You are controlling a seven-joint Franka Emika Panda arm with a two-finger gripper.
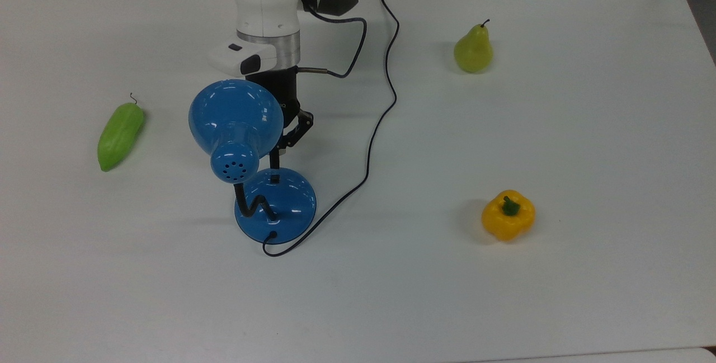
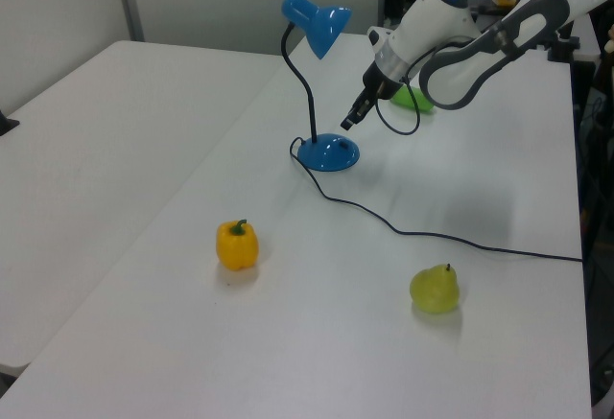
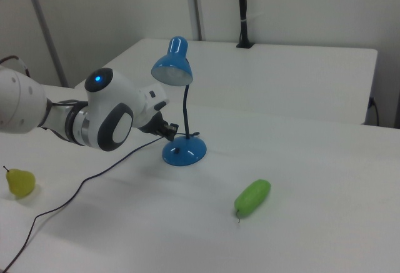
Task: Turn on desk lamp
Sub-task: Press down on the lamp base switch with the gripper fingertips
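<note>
The desk lamp (image 1: 254,167) stands near the middle of the white table (image 1: 559,296), its shade bent over the round base. The gripper (image 1: 275,164) points down at the base's small black switch (image 1: 274,177), fingertips still above and short of it; how far apart the fingers are, I cannot tell. It holds nothing. 1 black cord (image 1: 380,111) trails toward the table's far edge.
</note>
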